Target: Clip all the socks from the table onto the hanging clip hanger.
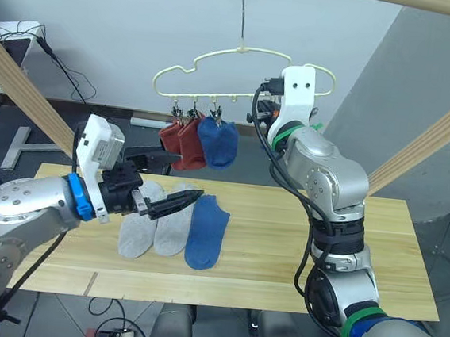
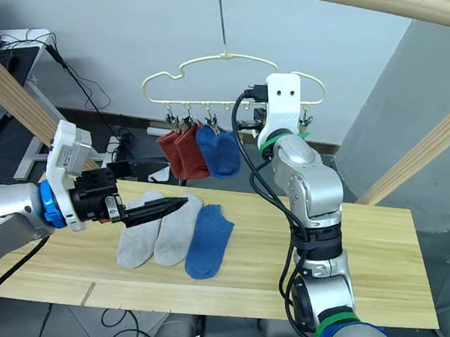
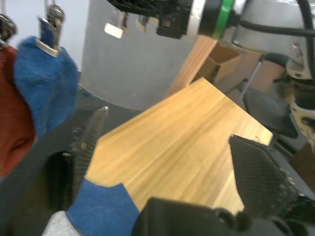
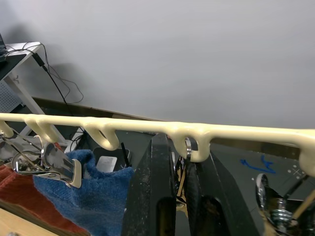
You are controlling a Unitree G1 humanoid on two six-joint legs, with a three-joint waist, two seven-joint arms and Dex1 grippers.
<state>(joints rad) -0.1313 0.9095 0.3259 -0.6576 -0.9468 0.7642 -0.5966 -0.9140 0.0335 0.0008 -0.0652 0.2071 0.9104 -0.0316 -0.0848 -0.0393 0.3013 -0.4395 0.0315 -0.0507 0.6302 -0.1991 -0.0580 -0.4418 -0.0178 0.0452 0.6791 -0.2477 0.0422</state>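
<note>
The pale yellow clip hanger point(image 1: 244, 56) hangs by its hook above the table's far edge. Two rust red socks point(image 1: 181, 142) and one blue sock point(image 1: 218, 140) hang from its clips. Two light grey socks point(image 1: 156, 224) and a blue sock point(image 1: 207, 232) lie side by side on the table point(image 1: 344, 252). My left gripper point(image 1: 191, 175) hovers open and empty high above the table, pointing right. My right gripper point(image 4: 181, 152) is raised at the hanger bar, its fingers point(image 4: 157, 196) closed on a metal clip point(image 4: 188, 146) right of the hung blue sock point(image 4: 93, 196).
Slanted wooden beams stand at the left point(image 1: 18, 85) and right point(image 1: 435, 141) of the table, with another beam overhead. Further clips point(image 3: 114, 29) hang along the bar. The table's right half is bare wood. Cables and a desk point(image 1: 19, 33) lie beyond the far left.
</note>
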